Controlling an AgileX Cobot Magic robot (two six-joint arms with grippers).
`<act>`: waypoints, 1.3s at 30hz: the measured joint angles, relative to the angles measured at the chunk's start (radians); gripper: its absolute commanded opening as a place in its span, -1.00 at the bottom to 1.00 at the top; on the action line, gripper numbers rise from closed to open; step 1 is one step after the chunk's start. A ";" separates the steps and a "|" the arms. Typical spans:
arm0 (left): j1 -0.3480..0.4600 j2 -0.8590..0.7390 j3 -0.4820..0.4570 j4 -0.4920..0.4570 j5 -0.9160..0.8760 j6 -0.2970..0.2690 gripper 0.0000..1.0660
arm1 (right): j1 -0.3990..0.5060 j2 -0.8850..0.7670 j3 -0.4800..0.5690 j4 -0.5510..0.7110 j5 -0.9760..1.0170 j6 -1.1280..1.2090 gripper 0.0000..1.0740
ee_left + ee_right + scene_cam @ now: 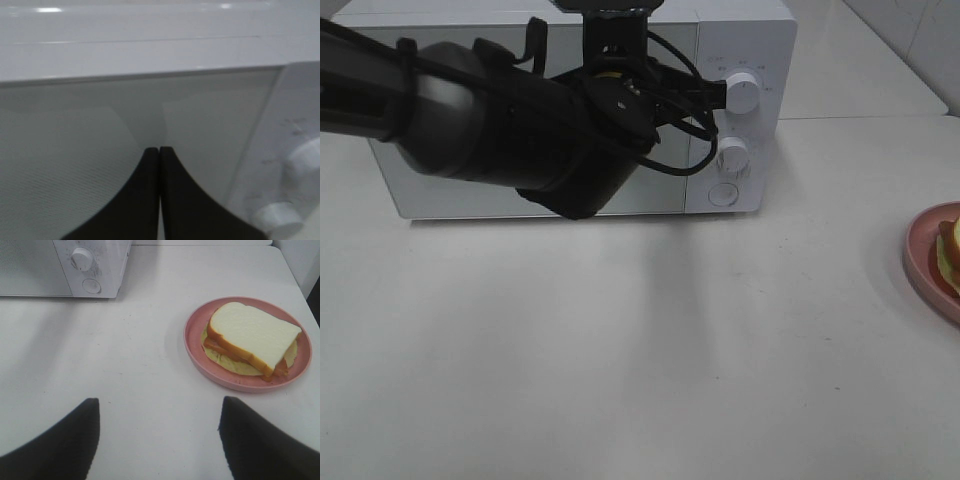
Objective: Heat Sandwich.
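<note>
White surface (pixel 620 380) all round, pale and bare across the whole near half, with a seam line running off to the far right. At the far side sits the white microwave (pixel 750 60), door shut, its two dials and round button on the right-hand panel. The left arm (pixel 500 120) stretches across the front of it from the left, dark and bulky, blocking most of the door. Its end effector (pixel 159 150) is pinched tight, fingers (pixel 172 200) pressed together with no gap, tips right up against the door glass near the control panel's edge, empty.

Over on the right, the pink plate (pixel 197 357) lies at the very right edge of the high view, partly cut off. The sandwich (pixel 252 335) rests on it, white bread on top, orange crust, red filling showing at the side. The right end effector (pixel 159 440) hangs above the surface on the near side of the plate, fingers spread wide apart, holding nothing. Between microwave and plate lies open surface.
</note>
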 measured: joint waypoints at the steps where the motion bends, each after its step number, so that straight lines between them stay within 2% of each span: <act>1: 0.000 -0.021 0.000 0.001 0.085 0.015 -1.00 | 0.000 0.000 0.000 0.000 0.000 0.000 0.25; 4: 0.000 -0.045 0.000 0.006 0.186 0.029 -1.00 | 0.000 0.000 0.000 0.000 0.000 0.000 0.25; 7: 0.000 -0.095 0.000 0.012 0.386 0.065 -1.00 | 0.000 0.000 0.000 0.000 0.000 0.000 0.25; 9: 0.000 -0.103 0.000 0.013 0.430 0.070 -1.00 | 0.000 0.000 0.000 0.000 0.000 0.000 0.25; 12: 0.000 -0.143 0.000 0.063 0.657 0.081 -1.00 | 0.000 0.000 0.000 0.000 0.000 0.000 0.25; 13: 0.000 -0.143 0.000 0.063 0.657 0.081 -1.00 | 0.000 0.000 0.000 0.000 0.000 0.000 0.25; 17: 0.001 -0.181 0.000 0.207 0.967 0.082 -1.00 | 0.000 0.000 0.000 0.000 0.000 0.000 0.25; 19: 0.001 -0.187 0.000 0.238 1.022 0.082 -1.00 | 0.000 0.000 0.000 0.000 0.000 0.000 0.25; 20: 0.001 -0.204 0.000 0.321 1.151 0.076 -1.00 | 0.000 0.000 0.000 0.000 0.000 0.000 0.25; 22: 0.001 -0.211 0.000 0.356 1.209 0.068 -1.00 | 0.000 0.000 0.000 0.000 0.000 0.000 0.25; 23: 0.001 -0.221 0.000 0.401 1.262 0.049 -1.00 | 0.000 0.000 0.000 0.000 0.000 0.000 0.25; 24: 0.001 -0.239 0.000 0.496 1.343 -0.008 -1.00 | 0.000 0.000 0.000 0.000 0.000 0.000 0.25; 26: 0.001 -0.257 0.000 0.584 1.407 -0.082 -1.00 | 0.000 0.000 0.000 0.000 0.000 0.000 0.25; 27: 0.001 -0.257 0.000 0.584 1.407 -0.082 -1.00 | 0.000 0.000 0.000 0.000 0.000 0.000 0.25; 28: 0.001 -0.278 0.000 0.673 1.462 -0.175 -0.98 | 0.000 0.000 0.000 0.000 0.000 0.000 0.25; 31: 0.001 -0.314 -0.004 0.823 1.532 -0.336 -0.69 | 0.000 0.000 0.000 0.000 0.000 0.000 0.25; 32: 0.001 -0.314 -0.004 0.823 1.532 -0.336 -0.69 | 0.000 0.000 0.000 0.000 0.000 0.000 0.25; 33: 0.001 -0.334 -0.006 0.909 1.581 -0.425 -0.32 | 0.000 0.000 0.000 0.000 0.000 0.000 0.25; 35: 0.003 -0.352 -0.006 0.987 1.645 -0.509 0.08 | 0.000 0.000 0.000 0.000 0.000 0.000 0.25; 36: 0.003 -0.352 -0.006 0.987 1.645 -0.509 0.08 | 0.000 0.000 0.000 0.000 0.000 0.000 0.25; 37: 0.016 -0.367 -0.006 1.043 1.706 -0.586 0.44 | 0.000 0.000 0.000 0.000 0.000 0.000 0.25; 39: 0.049 -0.383 -0.006 1.074 1.764 -0.659 0.58 | 0.000 0.000 0.000 0.000 0.000 0.000 0.25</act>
